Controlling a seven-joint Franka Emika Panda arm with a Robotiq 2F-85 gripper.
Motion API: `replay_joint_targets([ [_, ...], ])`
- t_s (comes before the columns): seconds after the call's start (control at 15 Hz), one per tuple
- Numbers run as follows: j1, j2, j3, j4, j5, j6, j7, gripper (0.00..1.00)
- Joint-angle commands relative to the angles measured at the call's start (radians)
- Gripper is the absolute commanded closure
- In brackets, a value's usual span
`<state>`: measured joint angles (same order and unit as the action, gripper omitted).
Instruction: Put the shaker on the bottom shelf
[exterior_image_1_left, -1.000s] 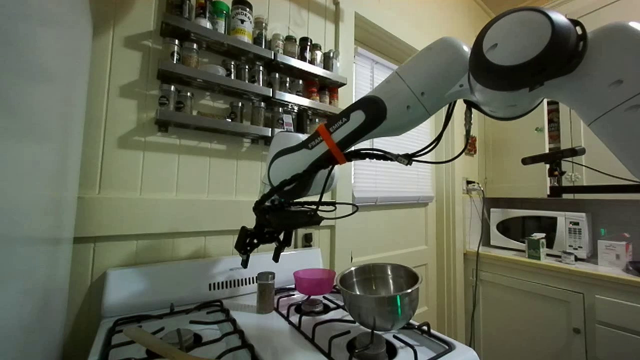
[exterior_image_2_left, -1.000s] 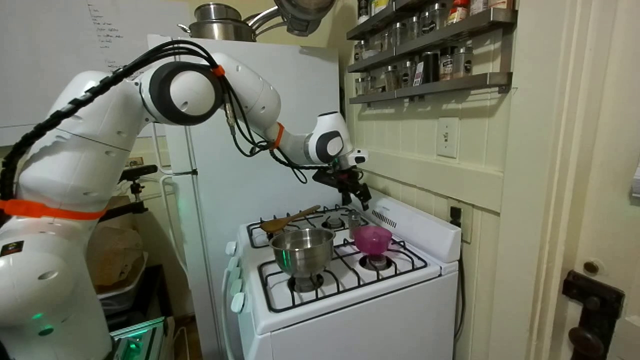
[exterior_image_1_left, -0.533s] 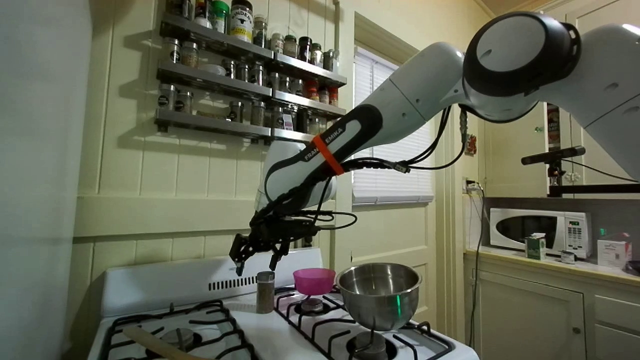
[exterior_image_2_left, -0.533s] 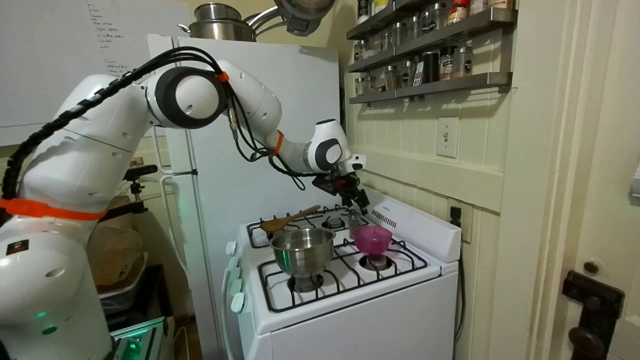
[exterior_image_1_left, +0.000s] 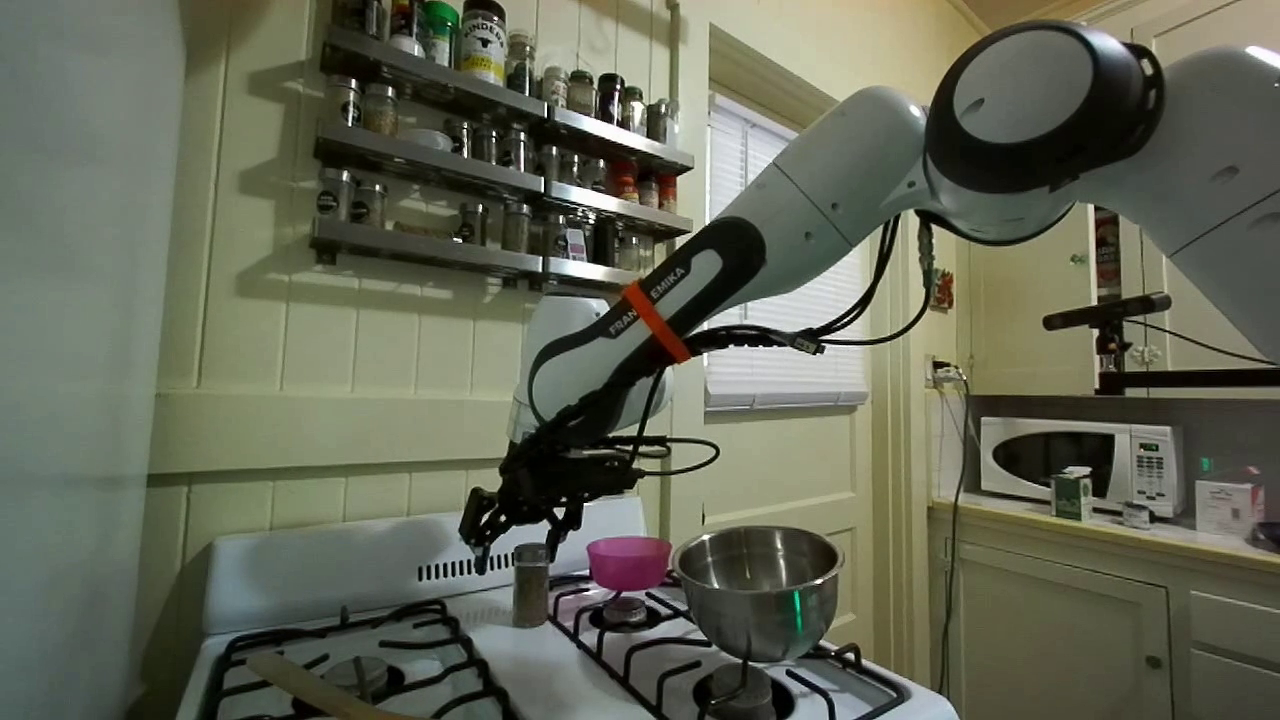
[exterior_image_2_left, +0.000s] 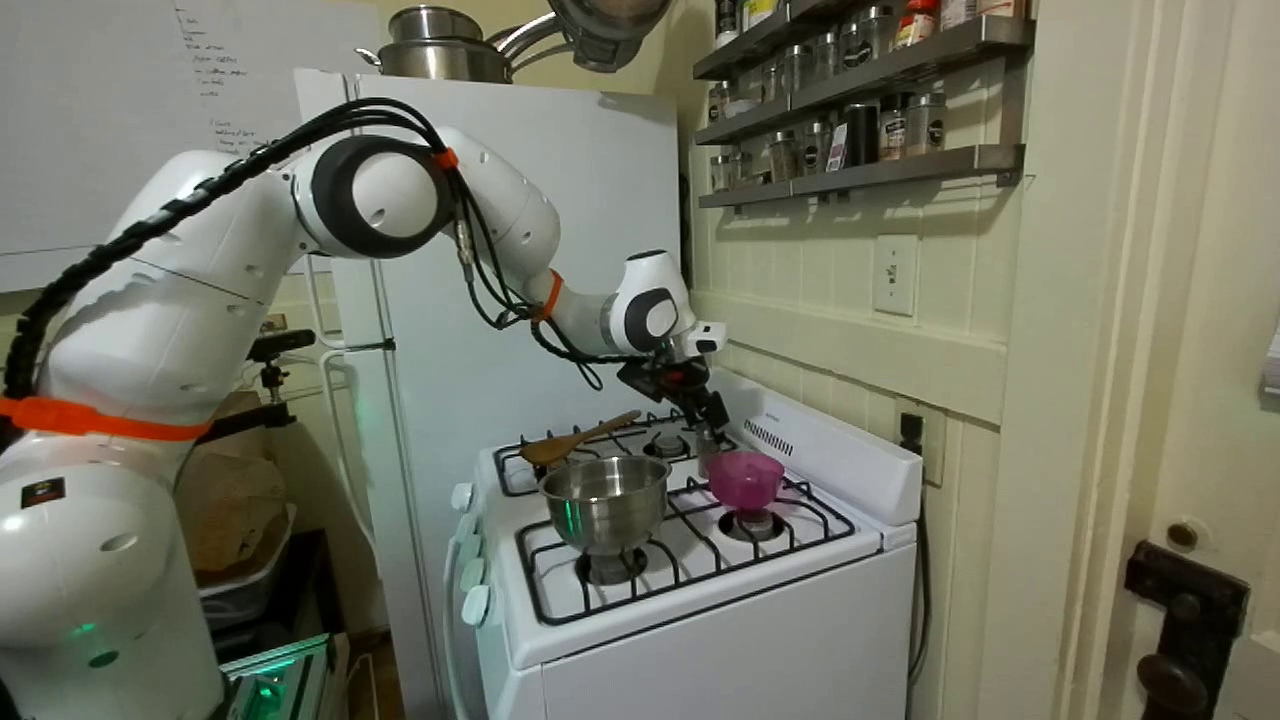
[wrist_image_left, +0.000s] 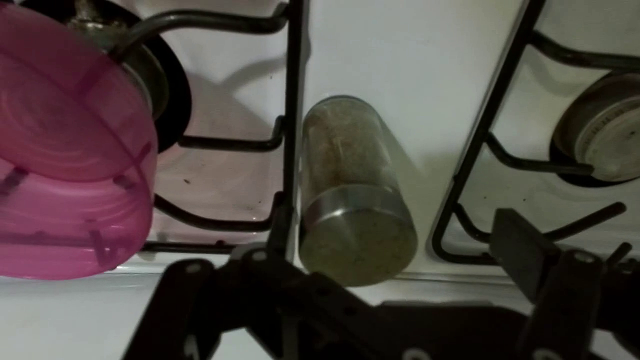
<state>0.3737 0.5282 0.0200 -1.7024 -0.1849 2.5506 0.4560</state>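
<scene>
The shaker (exterior_image_1_left: 531, 588) stands near the pink bowl (exterior_image_1_left: 628, 564), ungripped, jaws spread; grasp, lift and placing on the bottom shelf (exterior_image_1_left: 470, 257), well above that bowl, seem left.

Translucent pink bowl (wrist_image_left: 85, 145), cropped at nine o'clock in the wrist view! In an exterior view it part-hides the glass shaker (exterior_image_2_left: 704, 459) at five; handwriting (exterior_image_2_left: 213, 71) at ten, illegibly tiny!
</scene>
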Motion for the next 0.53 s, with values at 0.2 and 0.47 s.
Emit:
replay_joint_targets([
  [0.2,0.026,-0.012,-0.03,-0.042,-0.014,-0.005,0.067,0.0],
  [0.47,0.05,-0.023,-0.057,-0.06,-0.041,-0.014,0.107,0.0],
])
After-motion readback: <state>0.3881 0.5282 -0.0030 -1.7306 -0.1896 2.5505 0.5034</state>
